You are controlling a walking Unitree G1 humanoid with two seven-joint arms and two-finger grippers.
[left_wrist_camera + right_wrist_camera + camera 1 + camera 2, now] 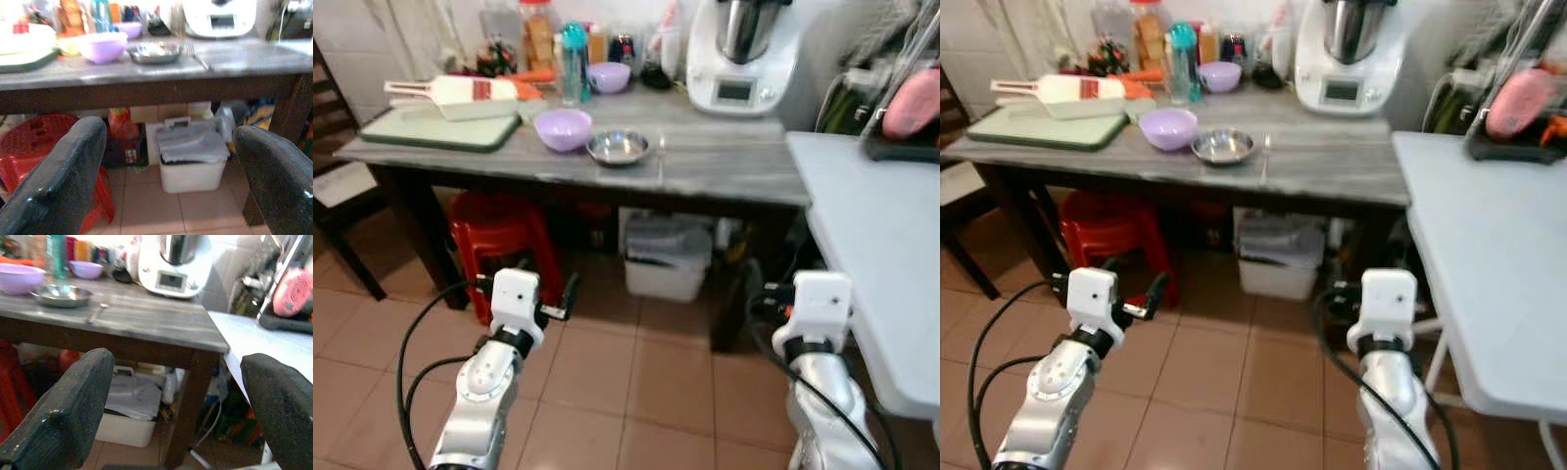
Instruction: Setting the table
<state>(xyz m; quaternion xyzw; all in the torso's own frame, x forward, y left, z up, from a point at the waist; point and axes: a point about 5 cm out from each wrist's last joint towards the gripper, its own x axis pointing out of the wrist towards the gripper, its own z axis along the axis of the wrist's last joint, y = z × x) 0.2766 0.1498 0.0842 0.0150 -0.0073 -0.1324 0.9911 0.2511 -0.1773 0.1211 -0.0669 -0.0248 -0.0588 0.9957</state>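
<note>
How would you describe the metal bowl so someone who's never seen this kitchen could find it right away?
Start at the long grey wooden table facing the robot, with the white kitchen machine at its back. Near the table's front edge sits the metal bowl, between a lilac bowl and a fork. It is the only shiny silver dish, shallower than both lilac bowls.

Both arms have silver, rounded metal shells, and each ends in a white box-shaped wrist block. Black cables loop beside the left arm (480,392) and run along the right arm (822,401). The fingers (58,181) are black, broad and slightly glossy.
</note>
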